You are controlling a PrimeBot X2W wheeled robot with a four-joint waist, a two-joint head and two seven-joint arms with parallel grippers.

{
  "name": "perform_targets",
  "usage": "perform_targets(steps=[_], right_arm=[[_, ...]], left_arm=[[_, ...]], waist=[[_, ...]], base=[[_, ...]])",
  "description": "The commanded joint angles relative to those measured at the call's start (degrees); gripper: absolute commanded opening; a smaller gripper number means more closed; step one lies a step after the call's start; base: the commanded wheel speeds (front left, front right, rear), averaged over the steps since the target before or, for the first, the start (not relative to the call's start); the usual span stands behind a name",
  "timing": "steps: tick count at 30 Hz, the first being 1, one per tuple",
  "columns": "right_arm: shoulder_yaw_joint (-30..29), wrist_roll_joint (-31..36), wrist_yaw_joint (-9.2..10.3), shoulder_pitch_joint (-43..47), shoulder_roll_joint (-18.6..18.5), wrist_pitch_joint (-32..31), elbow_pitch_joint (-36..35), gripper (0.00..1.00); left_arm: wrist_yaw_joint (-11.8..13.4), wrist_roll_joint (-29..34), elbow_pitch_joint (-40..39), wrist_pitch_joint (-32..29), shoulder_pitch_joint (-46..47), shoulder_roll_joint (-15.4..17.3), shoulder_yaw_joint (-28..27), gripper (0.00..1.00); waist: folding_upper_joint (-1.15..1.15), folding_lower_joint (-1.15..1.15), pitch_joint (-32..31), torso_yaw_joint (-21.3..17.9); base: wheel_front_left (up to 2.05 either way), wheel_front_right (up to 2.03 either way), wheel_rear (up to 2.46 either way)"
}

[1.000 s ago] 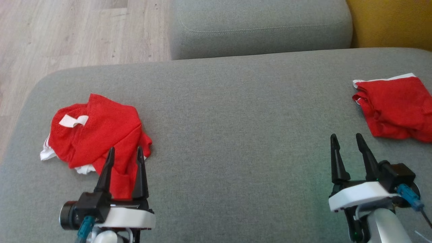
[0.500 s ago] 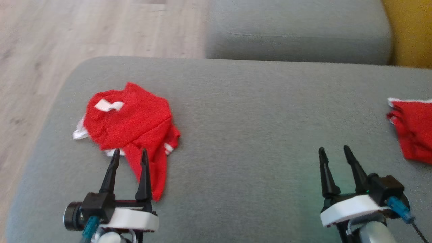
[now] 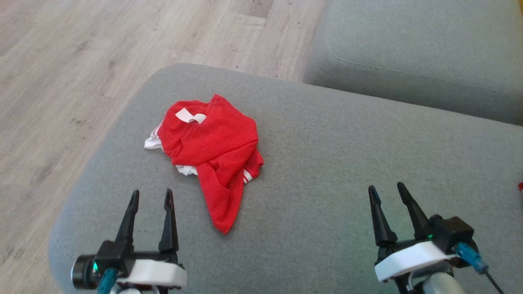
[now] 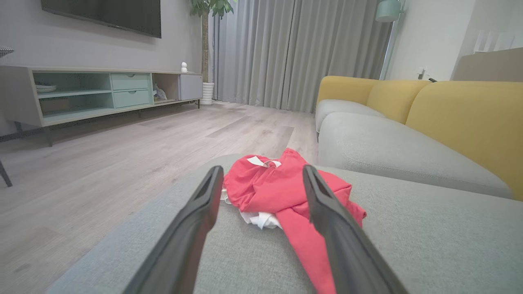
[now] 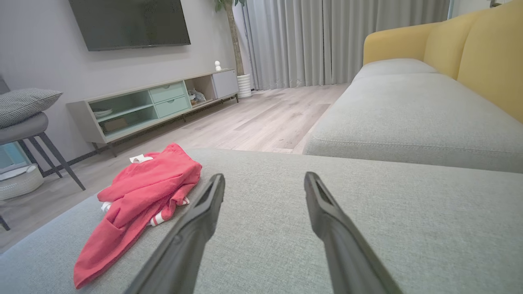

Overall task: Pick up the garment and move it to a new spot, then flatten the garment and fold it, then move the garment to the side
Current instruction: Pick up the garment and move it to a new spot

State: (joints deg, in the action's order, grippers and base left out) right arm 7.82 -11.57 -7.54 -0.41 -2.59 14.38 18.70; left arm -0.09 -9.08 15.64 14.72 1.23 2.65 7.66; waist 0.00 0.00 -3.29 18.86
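Observation:
A crumpled red garment [image 3: 214, 151] with white trim and a white label lies on the grey sofa cushion [image 3: 327, 155], near its left end. My left gripper [image 3: 150, 195] hovers open just short of the garment's near tip, a little to its left. The left wrist view frames the garment [image 4: 278, 192] between the open fingers. My right gripper [image 3: 386, 192] stands open over bare cushion far to the right. In the right wrist view the garment [image 5: 139, 192] lies to the left of my right gripper [image 5: 263, 179].
A sliver of another red cloth [image 3: 520, 187] shows at the right edge. A second grey cushion [image 3: 416, 49] sits beyond. Wooden floor [image 3: 81, 61] drops off past the cushion's left and far edges. A TV cabinet [image 4: 102, 92] stands across the room.
The head camera has turned left, so the garment sits nearer the middle and the other red cloth has slid almost out of view. Both grippers stay open.

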Motion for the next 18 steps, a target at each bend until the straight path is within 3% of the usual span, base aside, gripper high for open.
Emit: perform_targets(steps=[1, 8, 12, 18], right_arm=[[1.7, -0.3, 0.05, -0.8, -0.3, 0.6, -1.6, 1.0], [3.2, -0.8, 0.05, -2.1, -0.3, 0.6, -1.8, 1.0], [4.0, -0.3, 0.05, -2.6, -0.3, 0.6, -2.3, 1.0], [3.3, 1.0, 0.05, -4.7, -0.3, 0.6, -3.1, 1.0]], left_arm=[[-0.4, 0.5, -1.6, 0.3, 1.5, 0.2, -1.9, 1.0], [-1.7, 0.5, -0.3, 0.3, 3.0, 0.8, -3.6, 1.0], [-4.4, 0.9, 3.4, 0.0, 8.5, 4.1, -3.2, 1.0], [-6.9, 0.9, 9.1, -6.3, 19.8, 9.7, 1.0, 1.0]], waist=[[0.0, 0.0, -0.1, 0.2], [0.0, 0.0, 2.1, -2.5], [0.0, 0.0, 4.5, -4.0], [0.0, 0.0, 8.8, -5.5]], base=[[0.0, 0.0, 0.0], [0.0, 0.0, 0.0], [0.0, 0.0, 0.0], [0.0, 0.0, 0.0]])
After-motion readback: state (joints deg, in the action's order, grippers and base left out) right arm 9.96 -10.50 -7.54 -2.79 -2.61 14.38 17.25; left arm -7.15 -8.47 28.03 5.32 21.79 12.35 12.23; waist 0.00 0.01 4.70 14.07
